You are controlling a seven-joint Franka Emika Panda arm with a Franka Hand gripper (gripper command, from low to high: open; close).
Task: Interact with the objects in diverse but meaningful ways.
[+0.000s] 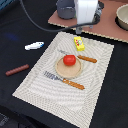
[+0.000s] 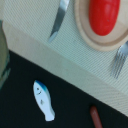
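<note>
A red round tomato sat on the tan round plate in the middle of a pale woven placemat spread on the dark counter; an orange-handled knife lay just beside the plate on its far side, and an orange-handled fork lay against the plate's near edge; a yellow block rested on the mat beyond the knife, close to the mat's far border; off the mat, toward the exterior view's left, a white-and-blue fish lay on the bare counter, and a brown sausage stick lay nearer the camera, well apart from the fish; a dark grey pot stood on a reddish board at the back, partly hidden by the arm's white body; the tool hung above the mat's far edge near the yellow block, holding nothing that could be seen, and its jaws stood wide apart; the wrist view showed the fish, the tomato on its plate, the knife blade and the fork tines.
</note>
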